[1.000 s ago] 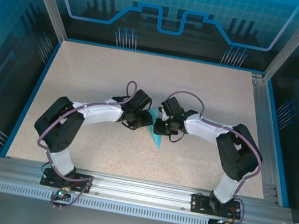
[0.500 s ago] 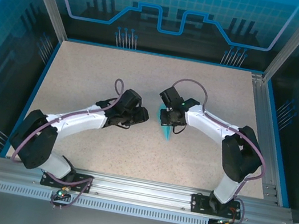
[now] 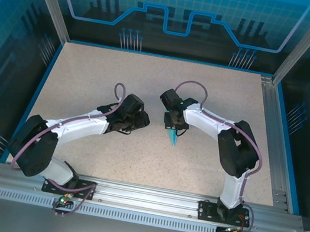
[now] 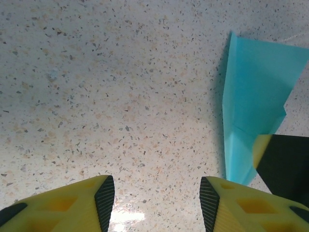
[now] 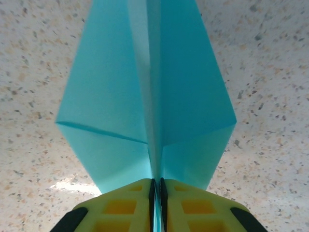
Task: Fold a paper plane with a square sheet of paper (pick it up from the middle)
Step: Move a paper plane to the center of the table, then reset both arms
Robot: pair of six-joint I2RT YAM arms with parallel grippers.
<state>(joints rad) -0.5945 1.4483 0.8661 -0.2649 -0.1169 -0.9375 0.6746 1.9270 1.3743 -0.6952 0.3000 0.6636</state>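
Paper plane (image 5: 145, 96) (plain turquoise) pinched in the right gripper (image 5: 155, 186); left gripper (image 4: 157, 193) gapes empty nearby.

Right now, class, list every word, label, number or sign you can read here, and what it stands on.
None: no readable text anywhere. The paper plane is plain turquoise, the table is speckled and unmarked, and the blue back panel carries only a gear shape and lines, no letters.

The paper plane (image 3: 172, 136) is sitting near the middle of the table (image 3: 102, 76). It is a slim, creased, light-turquoise dart. The right gripper (image 5: 156, 186) is pinching its centre fold, and its sharp point is aiming toward the near edge.
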